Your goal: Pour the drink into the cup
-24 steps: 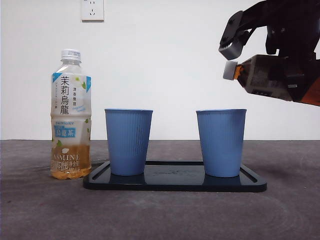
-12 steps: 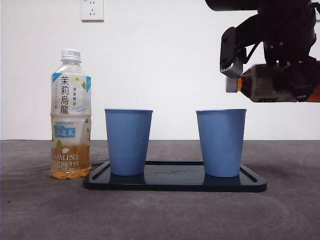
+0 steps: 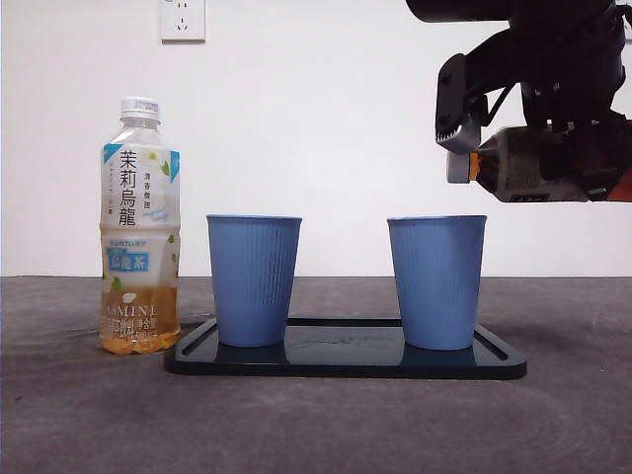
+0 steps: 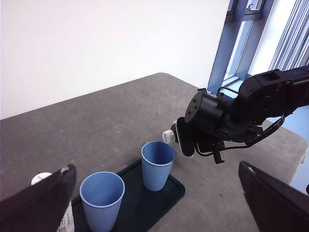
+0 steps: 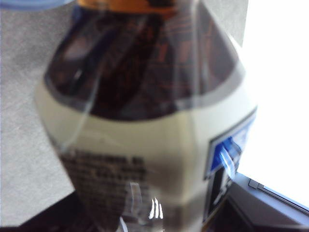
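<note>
My right gripper (image 3: 589,162) is shut on a dark drink bottle (image 3: 523,163) and holds it lying level at the upper right. The bottle's white cap (image 3: 456,166) is on and sits just above the right blue cup (image 3: 437,281), near its right rim. The bottle fills the right wrist view (image 5: 145,121). A second blue cup (image 3: 254,279) stands to the left on the same black tray (image 3: 346,360). My left gripper (image 4: 157,203) is open and empty, high above the table, looking down on both cups (image 4: 157,164) and the right gripper (image 4: 188,140).
A tall jasmine tea bottle (image 3: 139,227) with a white cap stands on the table just left of the tray. A white wall with a socket (image 3: 183,18) is behind. The grey table (image 3: 79,415) stretches in front.
The right gripper has turned, bringing the bottle from a slight tilt to level and lowering the cap a little toward the right cup. In the last half second it barely moved.
</note>
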Robot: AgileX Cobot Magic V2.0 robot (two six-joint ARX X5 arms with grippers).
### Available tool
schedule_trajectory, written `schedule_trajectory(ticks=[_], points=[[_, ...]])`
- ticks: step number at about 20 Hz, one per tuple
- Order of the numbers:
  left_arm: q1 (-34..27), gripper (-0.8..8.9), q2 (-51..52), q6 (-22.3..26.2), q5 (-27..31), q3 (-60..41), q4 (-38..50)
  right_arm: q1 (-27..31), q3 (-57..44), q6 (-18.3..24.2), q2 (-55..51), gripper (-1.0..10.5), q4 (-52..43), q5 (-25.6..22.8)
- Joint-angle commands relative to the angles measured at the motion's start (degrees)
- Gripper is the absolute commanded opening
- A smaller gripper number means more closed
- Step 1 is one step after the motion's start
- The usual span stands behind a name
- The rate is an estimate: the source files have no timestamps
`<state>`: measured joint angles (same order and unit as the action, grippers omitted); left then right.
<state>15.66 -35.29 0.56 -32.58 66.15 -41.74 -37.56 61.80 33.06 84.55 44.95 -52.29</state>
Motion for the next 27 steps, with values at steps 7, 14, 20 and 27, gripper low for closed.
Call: schedule_trajectory(ticks=[7,14,20,27], points=[[0.24,5.60,-0.15,0.48,-0.15,1.07,0.37,0.20,2.08,-14.88,0.17,2.0,-1.25,1.46],[0.22,5.60,-0.57,0.35,-0.17,1.07,0.39,0.48,2.08,-27.32,-3.54,2.0,-1.55,6.64],[0.22,5.60,-2.95,-0.04,-0.22,1.09,0.09,5.07,1.38,-34.23,-14.71,1.9,-3.15,15.08],[0.22,5.60,-3.10,-0.13,-0.22,1.09,-0.68,9.35,-17.99,-44.35,-31.26,1.9,-27.69,24.94]])
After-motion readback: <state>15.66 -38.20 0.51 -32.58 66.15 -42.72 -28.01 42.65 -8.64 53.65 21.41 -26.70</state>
